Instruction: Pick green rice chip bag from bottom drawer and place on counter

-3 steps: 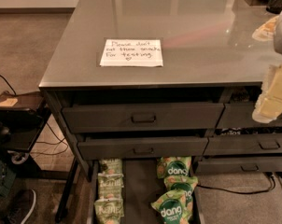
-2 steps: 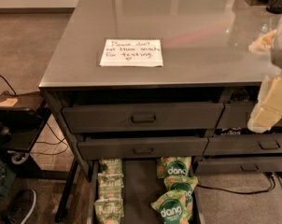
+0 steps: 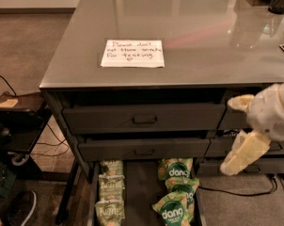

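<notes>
Gripper (image 3: 232,134) hangs off the cabinet's (image 3: 146,119) right side, fingers spread wide and empty, ready to descend; the green rice chip bag (image 3: 178,169) lies on the right in the pulled-out bottom drawer (image 3: 139,187).

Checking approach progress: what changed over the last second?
The gripper moved down and left, from beside the counter to the drawer fronts, jaws apart, holding nothing. The green rice chip bags, bottom drawer and note stayed put.
</notes>
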Robot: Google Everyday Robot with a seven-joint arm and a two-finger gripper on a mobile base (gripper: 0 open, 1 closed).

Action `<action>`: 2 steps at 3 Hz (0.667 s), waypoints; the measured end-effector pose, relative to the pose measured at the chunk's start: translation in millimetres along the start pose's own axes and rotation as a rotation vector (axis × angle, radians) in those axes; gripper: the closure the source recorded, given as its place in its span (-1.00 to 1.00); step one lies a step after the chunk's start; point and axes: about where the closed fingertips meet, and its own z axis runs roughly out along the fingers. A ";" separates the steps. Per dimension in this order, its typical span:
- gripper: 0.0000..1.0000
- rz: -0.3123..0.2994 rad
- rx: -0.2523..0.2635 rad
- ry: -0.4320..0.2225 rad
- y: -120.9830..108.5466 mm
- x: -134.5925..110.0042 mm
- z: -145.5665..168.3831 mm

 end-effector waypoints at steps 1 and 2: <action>-1.00 0.081 -0.059 -0.158 10.4 35.8 71.7; -1.00 0.081 -0.059 -0.158 10.4 35.9 71.7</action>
